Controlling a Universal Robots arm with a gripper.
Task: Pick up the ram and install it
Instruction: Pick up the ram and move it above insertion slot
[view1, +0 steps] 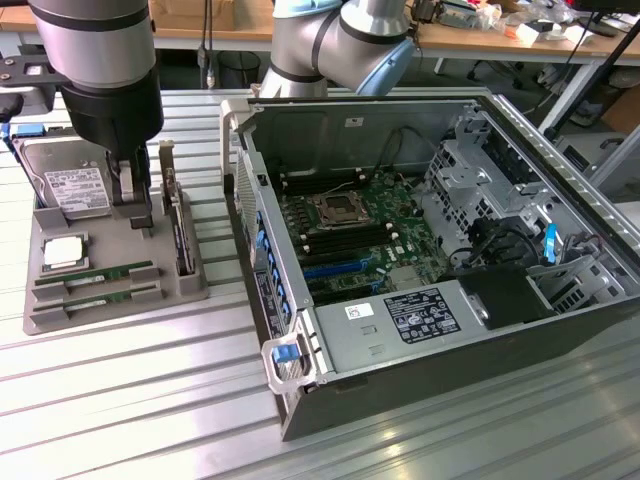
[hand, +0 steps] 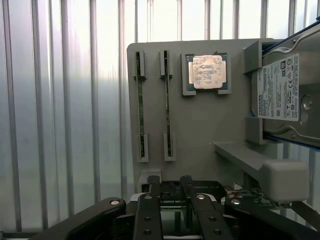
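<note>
Two ram sticks, thin green strips, lie side by side in slots of the grey tray (view1: 60, 312): one (view1: 95, 272) nearer the processor, the other (view1: 100, 294) beside the tray's front edge. The wrist view looks down on both, the first stick (hand: 167, 102) and the second (hand: 140, 105). My gripper (view1: 135, 200) hangs over the back of the tray, between the hard drive and the upright card. It stands open (hand: 170, 181) with nothing between its fingers and is well short of the sticks.
The tray also holds a silver processor chip (view1: 62, 252), a hard drive (view1: 70, 188) and an upright card with a metal bracket (view1: 180, 225). At the exterior view's right stands the open computer case (view1: 560, 150) with its motherboard (view1: 350, 235). The table is ribbed metal.
</note>
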